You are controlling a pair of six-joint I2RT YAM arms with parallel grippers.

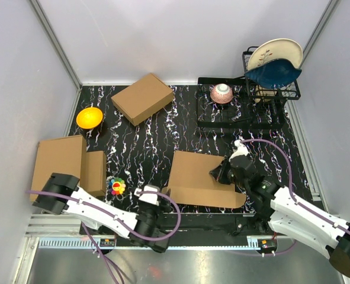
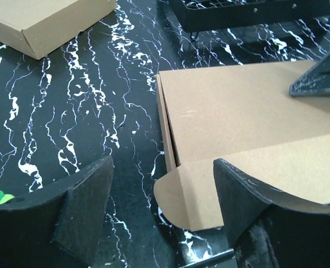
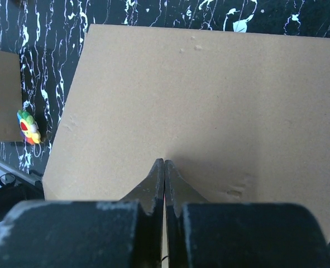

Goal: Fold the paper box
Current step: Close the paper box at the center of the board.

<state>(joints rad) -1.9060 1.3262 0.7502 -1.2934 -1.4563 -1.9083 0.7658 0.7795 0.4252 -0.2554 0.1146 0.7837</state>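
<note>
Lid-closing step, I judge: right gripper [image 3: 164, 162], pressed together, tips on brown corrugated cardboard mailer box [image 1: 201, 177]; left gripper [image 2: 162, 164] spread beside its near-left flap [image 2: 184, 192]. Next, probably: tuck flap.

Top external: high over near edge, looking down across whole table [image 1: 139, 148]. Left wrist: low, close, facing paper box [image 2: 237, 111] corner. Right wrist: close above same box.
</note>
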